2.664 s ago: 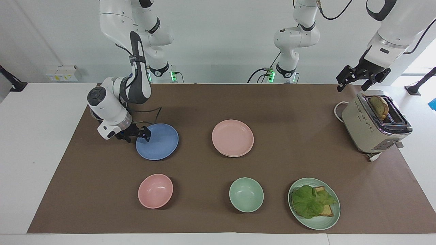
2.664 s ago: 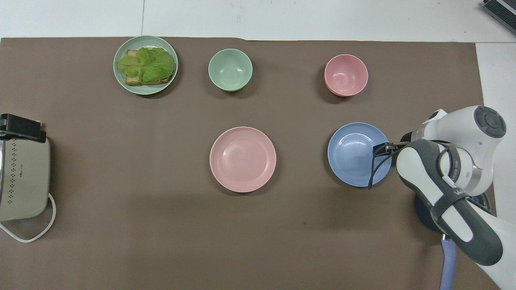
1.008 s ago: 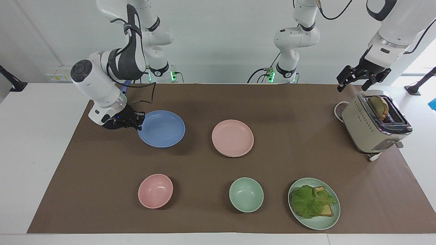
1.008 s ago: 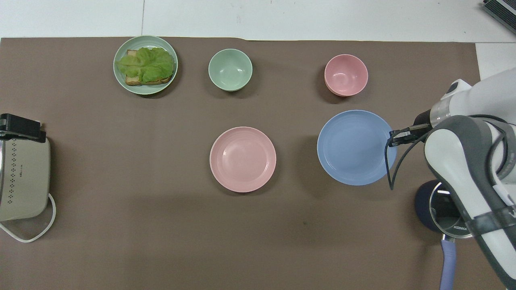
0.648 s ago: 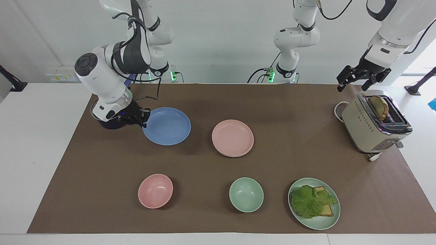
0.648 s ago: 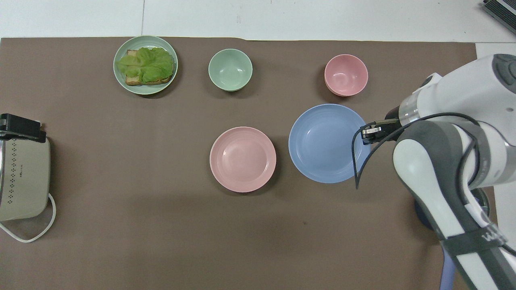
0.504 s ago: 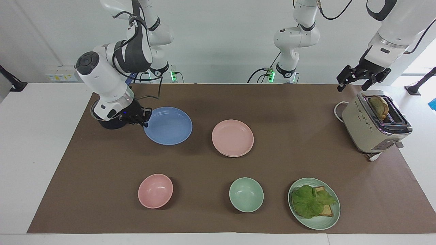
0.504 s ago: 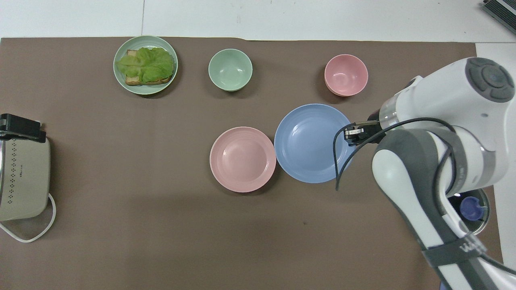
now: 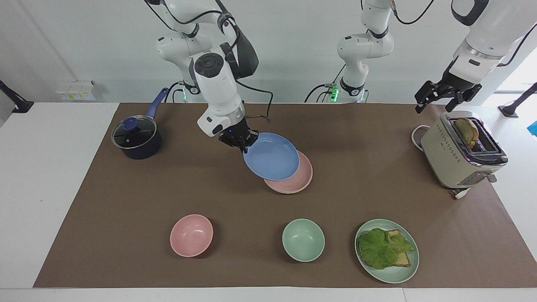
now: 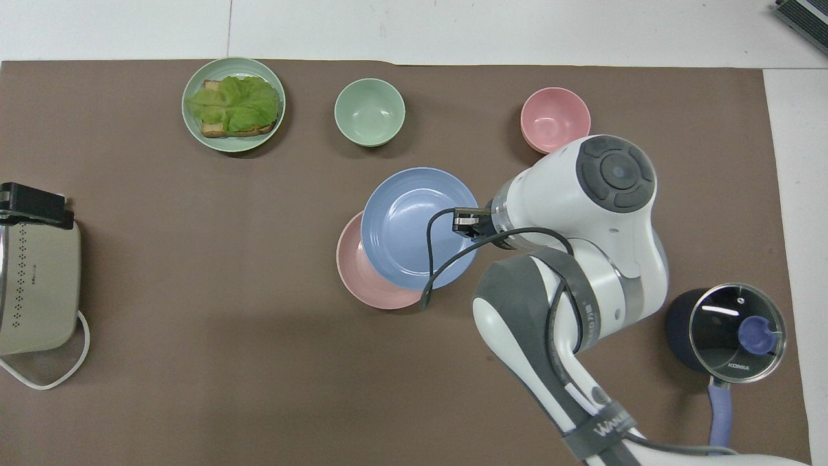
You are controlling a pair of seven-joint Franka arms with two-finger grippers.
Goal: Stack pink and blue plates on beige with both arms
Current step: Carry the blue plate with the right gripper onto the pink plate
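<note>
The right arm's black two-finger end effector [image 9: 242, 141] is pinching the rim of a round, shallow cornflower-blue plastic plate [image 9: 271, 156] with its fingertips closed on it, carrying the plate tilted in the air over a pale pink plate of the same shape [image 9: 295, 177]; in the overhead view the grip sits at the blue plate's three o'clock edge. The pink plate is lying near the middle of the brown-covered tabletop [image 9: 126, 201], and only its edge is peeking out from under the blue one. The left arm is waiting with its end effector [image 9: 436, 97] hanging fully open and empty above a beige boxy toaster [image 9: 455, 157] holding a slice of bread. A dark lidded saucepan with a blue handle [image 9: 136, 136] is standing at the right arm's end of the tabletop.
</note>
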